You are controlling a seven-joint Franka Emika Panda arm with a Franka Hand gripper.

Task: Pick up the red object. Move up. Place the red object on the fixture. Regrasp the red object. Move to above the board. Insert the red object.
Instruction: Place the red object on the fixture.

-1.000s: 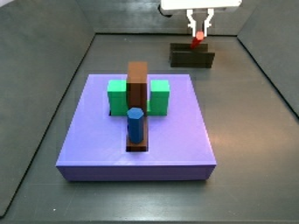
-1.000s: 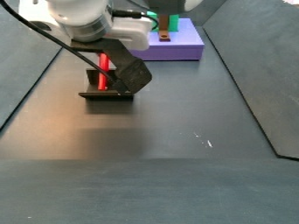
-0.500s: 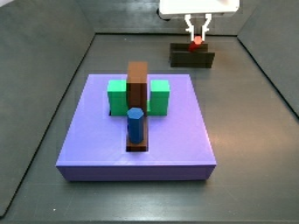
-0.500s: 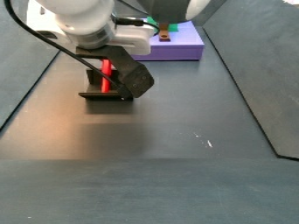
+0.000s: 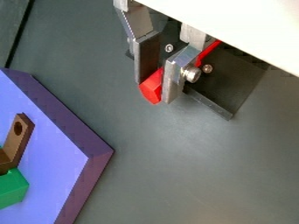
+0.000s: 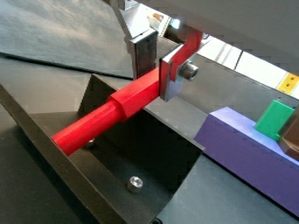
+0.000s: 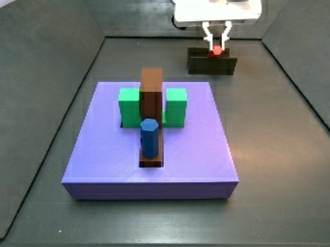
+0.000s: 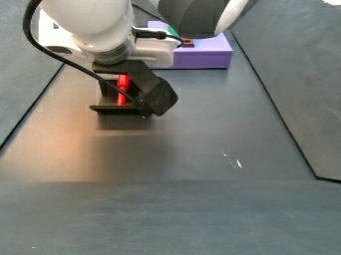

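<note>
Gripper (image 6: 162, 68) low over the fixture (image 7: 213, 63), silver fingers (image 5: 179, 77) clamped on one end of the red object (image 6: 114, 108), peg angled across the fixture's recess, purple board (image 7: 152, 145) well apart, green block (image 7: 169, 105) on it

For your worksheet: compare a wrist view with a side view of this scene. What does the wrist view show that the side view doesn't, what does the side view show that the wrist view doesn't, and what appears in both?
Only a wrist view shows the gripper up close: its silver fingers are closed on one end of the red object, which extends over the fixture.

Only a side view shows the whole purple board, with the blue cylinder upright in front of the brown bar and green block.

Both show the gripper, the red object, the fixture and at least part of the board.
</note>
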